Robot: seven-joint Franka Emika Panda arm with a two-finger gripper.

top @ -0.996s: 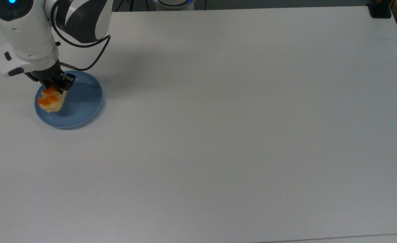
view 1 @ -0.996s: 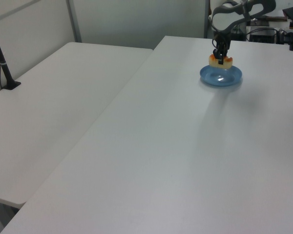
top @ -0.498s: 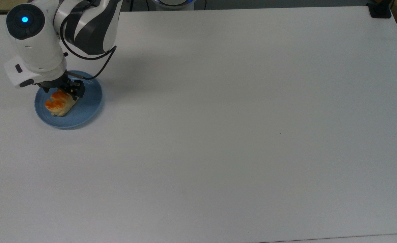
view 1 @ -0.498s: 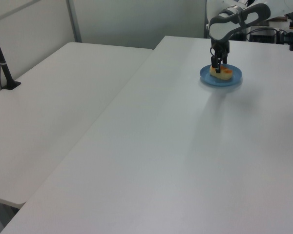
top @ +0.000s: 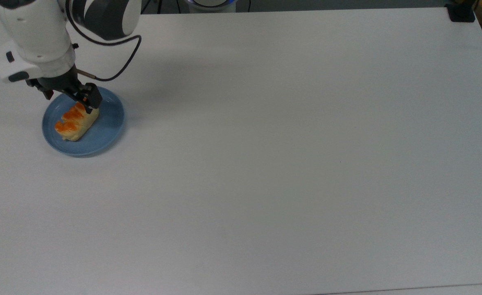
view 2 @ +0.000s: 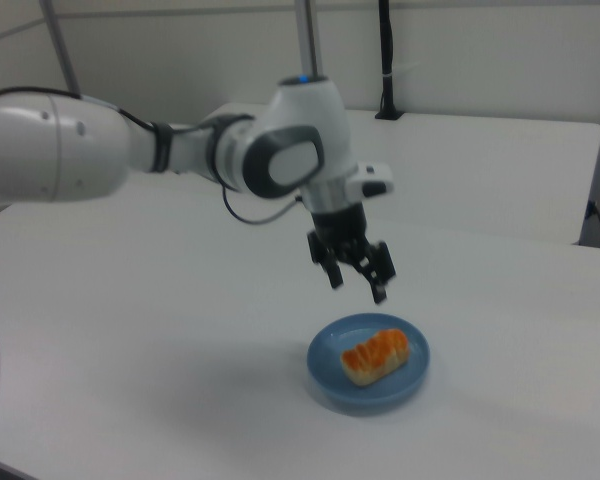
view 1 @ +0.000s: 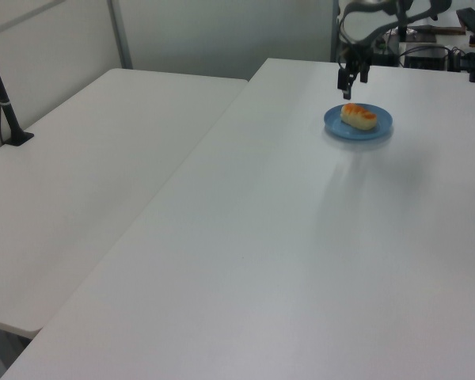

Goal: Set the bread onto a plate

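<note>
The bread [top: 76, 121], a pale-yellow roll with orange-brown bumps, lies flat on the light-blue plate [top: 106, 130] near the top view's left edge. My gripper [top: 69, 97] hangs open over the plate's far-left part, empty, with one fingertip over the roll's end. From the left view, the gripper [view 1: 351, 81] is clearly above the bread [view 1: 359, 115] and plate [view 1: 343, 129], with a gap between. The right view has the open gripper [view 2: 357, 282] hovering above and left of the bread [view 2: 375, 355] on the plate [view 2: 380, 397].
The white table [top: 265, 164] stretches wide to the top view's right. A black clamp [top: 461, 12] sits at its far right corner. A second white table [view 1: 95, 150] adjoins on the left view's left, with a black post [view 1: 4, 103] on it.
The bread was lowered onto the plate and let go. The gripper opened and rose clear of it; the roll now lies flat instead of tilted.
</note>
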